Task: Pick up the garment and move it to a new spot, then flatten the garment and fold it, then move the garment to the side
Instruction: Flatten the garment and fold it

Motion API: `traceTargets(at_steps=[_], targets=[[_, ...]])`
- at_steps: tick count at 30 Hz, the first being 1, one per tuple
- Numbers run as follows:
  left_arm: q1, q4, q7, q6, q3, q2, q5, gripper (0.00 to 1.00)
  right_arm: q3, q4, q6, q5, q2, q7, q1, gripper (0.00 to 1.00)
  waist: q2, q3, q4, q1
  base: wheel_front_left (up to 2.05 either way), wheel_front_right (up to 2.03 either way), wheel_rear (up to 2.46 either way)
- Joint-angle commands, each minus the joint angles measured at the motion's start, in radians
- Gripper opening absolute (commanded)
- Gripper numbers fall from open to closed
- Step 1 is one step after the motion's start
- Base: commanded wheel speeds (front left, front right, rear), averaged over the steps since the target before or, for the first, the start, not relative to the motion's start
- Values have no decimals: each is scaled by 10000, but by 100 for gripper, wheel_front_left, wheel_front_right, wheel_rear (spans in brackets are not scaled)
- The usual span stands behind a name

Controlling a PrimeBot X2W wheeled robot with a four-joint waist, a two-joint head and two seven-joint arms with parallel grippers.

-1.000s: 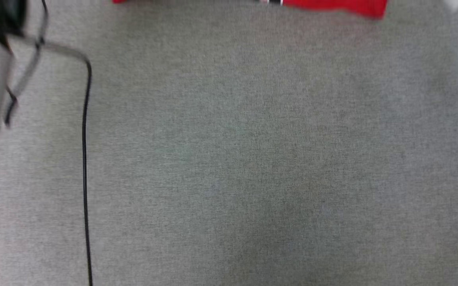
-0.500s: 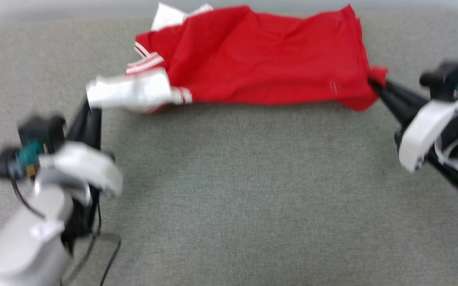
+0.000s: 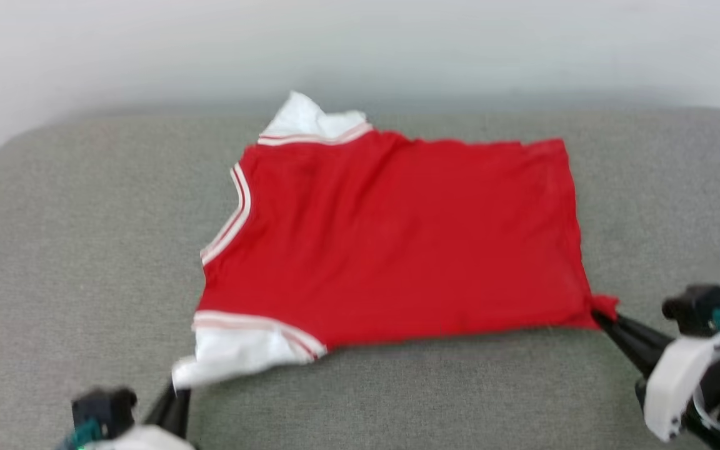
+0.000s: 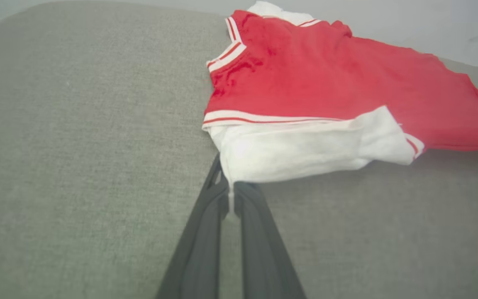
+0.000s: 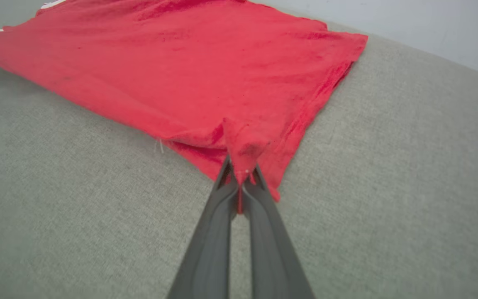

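At the near left, the left tool [image 3: 175, 390] has its two dark fingers together, clamped on the corner of the white sleeve [image 3: 241, 350] of the garment [image 3: 397, 250]. In the left wrist view the fingers [image 4: 206, 232] meet at their tips with a thin fold of white cloth pinched between them, and the sleeve spreads away from that point, slightly lifted off the grey fabric-covered table [image 3: 85, 250].

Just past the sleeve, a band of red-and-white stripe trim [image 3: 254, 322] marks the seam where the white meets the red. The striped collar [image 3: 229, 219] faces left, and a second white sleeve [image 3: 307, 119] pokes out at the far edge, near the pale wall [image 3: 360, 50].

The red body of the garment lies spread out and mostly flat across the middle of the table, collar to the left and hem to the right. The picture is a little blurred, so fine creases cannot be told.

At the near right, the right tool [image 3: 597, 312] is also drawn together, gripping the near corner of the hem. The right wrist view shows a small bunch of red cloth [image 5: 243, 145] caught between the fingertips, the corner pulled up into a little peak while the hem beside it rests on the table.
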Motion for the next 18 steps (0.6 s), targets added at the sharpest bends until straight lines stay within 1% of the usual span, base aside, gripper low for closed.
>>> traceTargets(at_steps=[1, 3, 5, 11, 16, 18], targets=[[480, -133, 28, -39, -17, 10, -194, 0, -258, -67, -16, 14, -147, -69, 512, 0, -1, -306, 39, 3, 0, 0, 0], [970, -250, 199, -79, -225, 89, -337, 0, -490, -249, -15, 122, -153, 5, 1236, 0, -1, -489, 66, 3, 0, 0, 0], [1416, -412, 309, -103, -331, 33, -558, 0, -825, -423, -16, 169, -212, 36, 1851, 0, -1, -652, 49, 3, 0, 0, 0], [2592, -724, 728, -19, -620, 151, -1102, 0, -1732, -1034, -16, -33, -306, 408, 3652, 0, -1, -1047, -32, 3, 0, 0, 0], [2985, -859, 981, -59, -790, 304, -1256, 0, -2550, -1545, -16, -219, -344, 958, 4832, 0, -1, -1180, -27, 3, 0, 0, 0], [2977, -898, 854, -114, -764, 301, -1202, 0, -2888, -1779, -16, -308, -296, 1192, 5124, 0, -1, -1193, -14, 3, 0, 0, 0]])
